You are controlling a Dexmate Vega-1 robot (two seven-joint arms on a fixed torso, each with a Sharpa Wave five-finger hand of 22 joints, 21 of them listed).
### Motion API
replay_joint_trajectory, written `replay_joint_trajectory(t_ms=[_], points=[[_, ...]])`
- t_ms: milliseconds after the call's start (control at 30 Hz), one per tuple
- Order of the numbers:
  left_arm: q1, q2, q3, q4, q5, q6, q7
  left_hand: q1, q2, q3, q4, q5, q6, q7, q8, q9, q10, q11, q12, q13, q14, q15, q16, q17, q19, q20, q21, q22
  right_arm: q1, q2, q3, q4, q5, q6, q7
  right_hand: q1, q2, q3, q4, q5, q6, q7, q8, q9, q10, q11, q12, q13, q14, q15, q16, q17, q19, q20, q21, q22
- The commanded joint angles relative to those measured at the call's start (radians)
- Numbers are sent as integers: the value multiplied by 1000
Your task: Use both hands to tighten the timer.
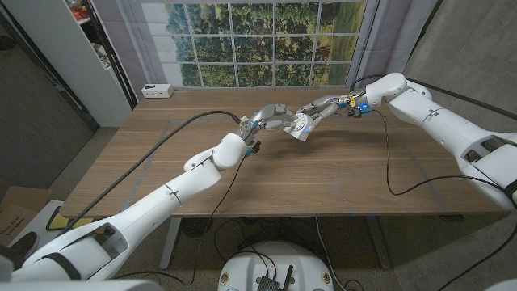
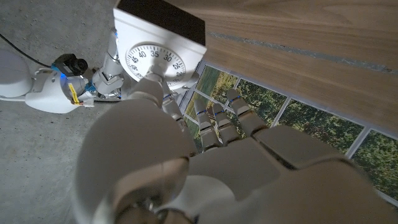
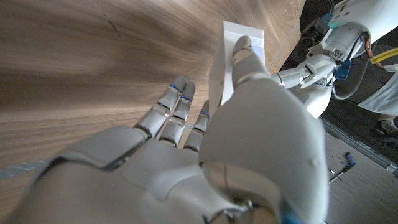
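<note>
Timer (image 1: 300, 126), a white plastic box with a round dial numbered 25 to 50, is held above the wooden desk (image 1: 323, 174) at upper centre of the head frame. Left hand (image 1: 272, 118) and right hand (image 1: 325, 107) fingers both grasp it.

White boxy timer (image 1: 300, 125) with numbered dial, tilted, apparently lifted above mid-table.

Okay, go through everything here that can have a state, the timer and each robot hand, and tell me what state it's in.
timer: lifted off the wooden table, gripped from both sides, dial facing the left wrist camera.
left robot hand: gripping the timer, a fingertip on its dial.
right robot hand: gripping the timer's white body.
</note>
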Motion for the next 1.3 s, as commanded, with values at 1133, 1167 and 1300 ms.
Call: replay_joint_trajectory(t_ms=[1133,1167,1300], points=[[-372,145,62,41,337,-496,-587,47,-22,0,15,39,63,-45,10,4,16,-86,-8,-6,-30,-57,11,5,-34,-28,-1,6,-20,-45,-2,-51,-31,13,15,-49,37,1,19,1,26,-8,-12,5,27,-21,-16,70,-18,-183,-22,-15,-12,-73,-1,1],[-360,145,50,34,332,-486,-575,47,-19,-1,18,41,52,-45,4,3,15,-79,-9,-6,-27,-59,13,6,-34,-28,0,6,-22,-45,0,-52,-29,11,13,-49,38,2,19,1,25,-8,-12,5,26,-21,-16,70,-18,-184,-22,-16,-12,-74,-1,1],[-303,147,-2,-5,317,-427,-513,33,-17,-17,37,46,-59,-56,-53,-6,18,-49,-10,-8,-16,-64,16,6,-26,-27,7,7,-24,-47,2,-50,-28,9,8,-50,39,1,19,1,25,-6,-13,5,26,-21,-17,71,-19,-184,-24,-17,-13,-73,-1,1]])
